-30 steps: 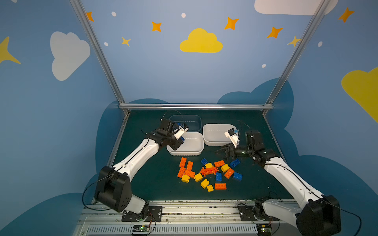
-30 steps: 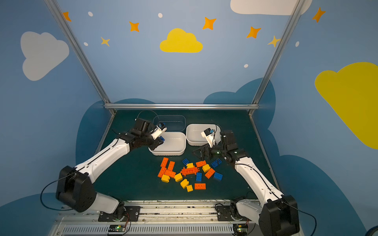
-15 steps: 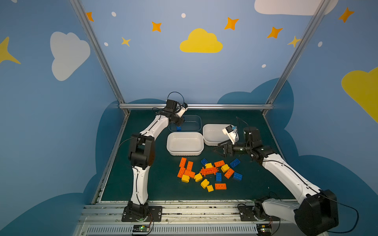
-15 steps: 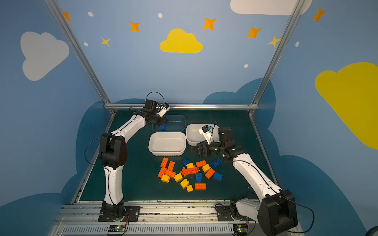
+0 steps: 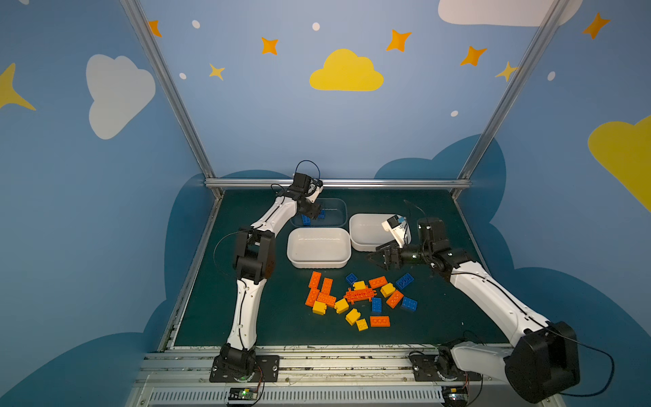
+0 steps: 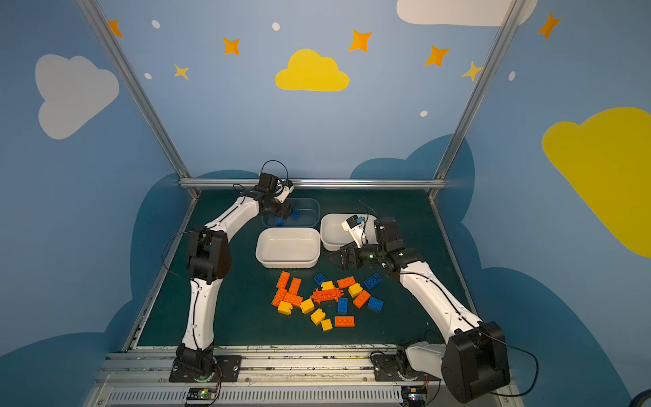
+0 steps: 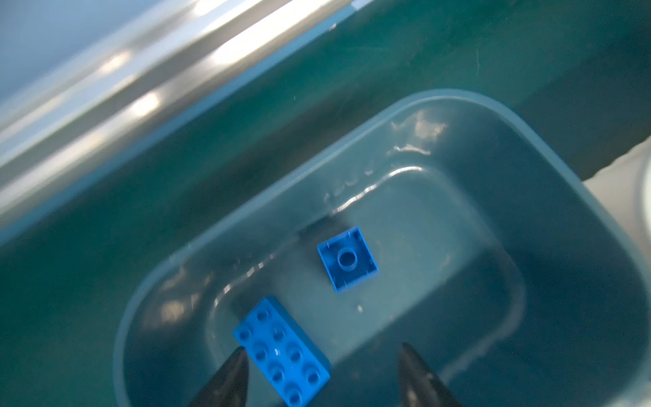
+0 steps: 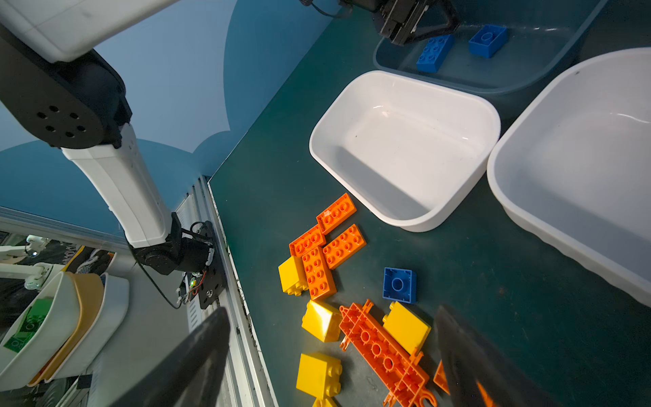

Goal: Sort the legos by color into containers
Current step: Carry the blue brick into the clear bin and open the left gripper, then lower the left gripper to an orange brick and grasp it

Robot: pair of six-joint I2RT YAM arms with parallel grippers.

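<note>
Legos (image 5: pixel 379 321): hard moulded plastic, glossy, smooth studs. Orange lattice piece (image 8: pixel 384 356): same plastic, thin ribbed webbing. Two white containers (image 8: pixel 405 151): opaque plastic, smooth, soft gloss with highlight streaks. Third container (image 7: pixel 528 218): clear bluish plastic, shiny, strong reflections on its walls. Table (image 5: pixel 281 317): dark green, matt, faintly grainy, a few scuffs and specks. Back rail (image 5: pixel 352 183): bare brushed metal, bright glare. Arms (image 5: pixel 245 313): smooth white plastic shells, satin; joint housings matt black. Walls (image 5: pixel 105 211): matt printed panels.

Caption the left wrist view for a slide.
Left gripper, open, above the clear tub with a long blue brick and a square blue brick inside.
</note>
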